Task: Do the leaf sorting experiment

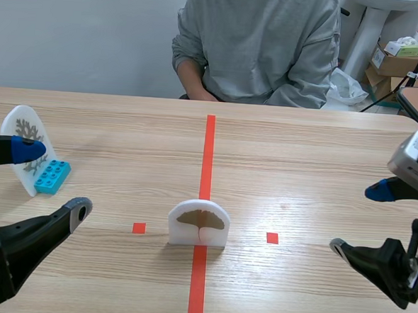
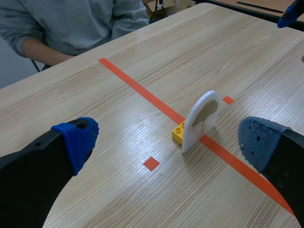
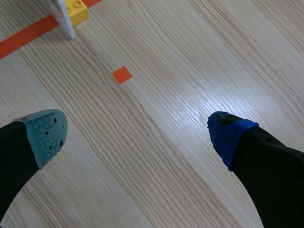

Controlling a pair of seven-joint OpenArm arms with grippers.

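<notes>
Both sets of jaws spread, left gripper (image 2: 168, 142) at 8 o'clock, right gripper (image 3: 137, 134) at 4, over a light wood-grain table (image 1: 301, 155); ginkgo leaf card (image 1: 198, 223) upright dead centre on the tape line (image 1: 209, 142), second leaf card (image 1: 25, 142) against a blue brick (image 1: 52, 176) at 9, person (image 1: 262, 46) at 12 against a grey wall (image 1: 81, 35), cardboard boxes (image 1: 399, 62) at 2.

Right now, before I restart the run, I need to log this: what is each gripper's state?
Left gripper: open, holding nothing.
Right gripper: open, holding nothing.
</notes>
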